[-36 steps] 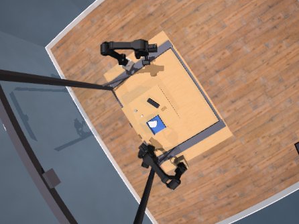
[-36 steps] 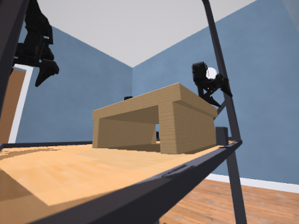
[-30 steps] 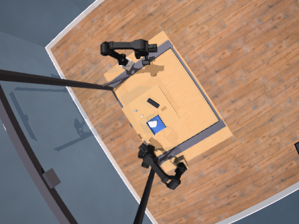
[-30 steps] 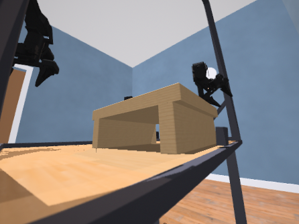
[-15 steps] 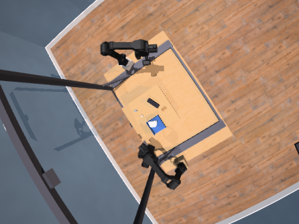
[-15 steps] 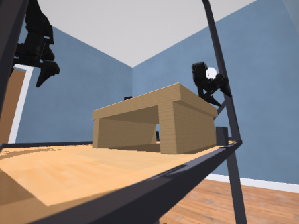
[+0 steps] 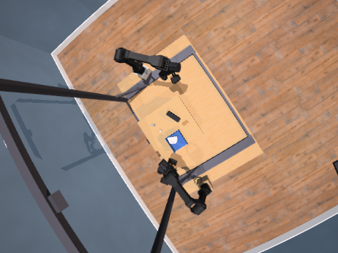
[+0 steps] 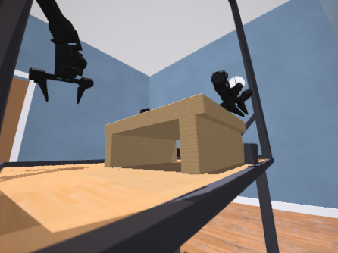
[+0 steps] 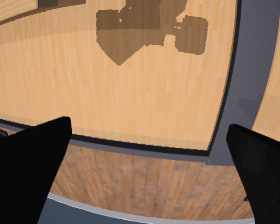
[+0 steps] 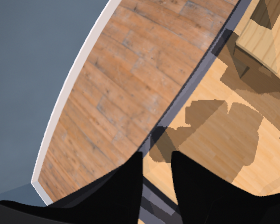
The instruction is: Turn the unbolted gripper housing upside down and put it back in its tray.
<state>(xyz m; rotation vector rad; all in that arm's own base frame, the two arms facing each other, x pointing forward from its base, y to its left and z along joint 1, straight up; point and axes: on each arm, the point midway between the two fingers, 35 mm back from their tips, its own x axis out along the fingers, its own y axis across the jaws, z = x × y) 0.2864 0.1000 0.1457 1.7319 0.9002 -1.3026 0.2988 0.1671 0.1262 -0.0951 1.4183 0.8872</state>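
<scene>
A white piece [image 7: 173,139], apparently the housing, lies in the blue tray [image 7: 183,143]; which face is up is too small to tell. The right pincer [image 7: 173,162] [image 8: 245,114] [image 10: 156,158] is beyond the tray, nearer to it than the left one and apart from the piece, its fingers drawn nearly together around nothing. The left pincer [image 7: 169,78] [image 8: 62,102] [image 9: 152,129] hangs well away, fingers wide apart and holding nothing. A dark block [image 7: 173,116] lies near the tray.
</scene>
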